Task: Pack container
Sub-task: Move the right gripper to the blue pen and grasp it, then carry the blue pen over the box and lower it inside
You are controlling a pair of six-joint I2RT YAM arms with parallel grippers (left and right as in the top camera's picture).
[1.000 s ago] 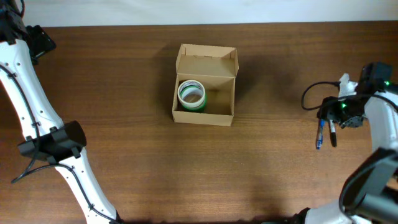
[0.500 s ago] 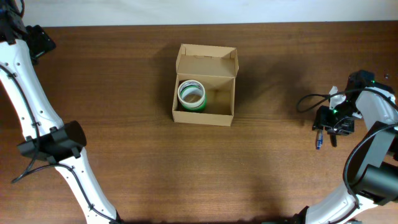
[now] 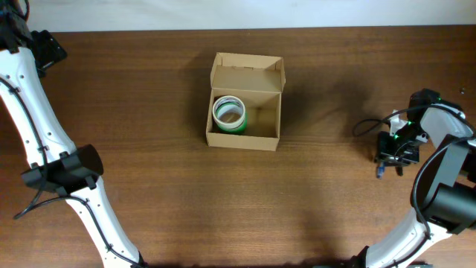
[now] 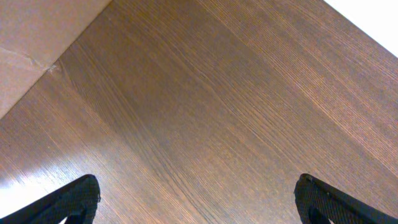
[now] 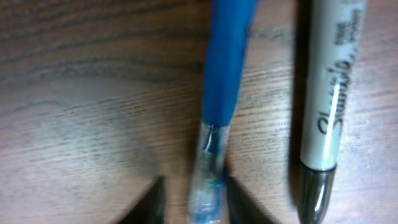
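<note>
since a second ago the right claw has slid toward the bottom of the overhead frame and dropped over the two pens, which it now mostly hides. in its wrist view, the blurred dark fingertips sit either side of the clear tip of the slim blue plastic pen. they are slightly parted with bare wood showing on one side, so i judge nothing is pinched yet. a grey marker pen lies just beside it, parallel.

to take the blue one cleanly, the fingers should close squarely across its barrel and stay clear of the marker. then they should lift straight up off the brown wooden worktop. the left claw hangs wide open and empty over bare wood.

the tan-brown cardboard box stands at upper centre of the overhead frame, flap lid folded back. a green-and-white tape roll lies flat in its left half, and the right half is bare.
</note>
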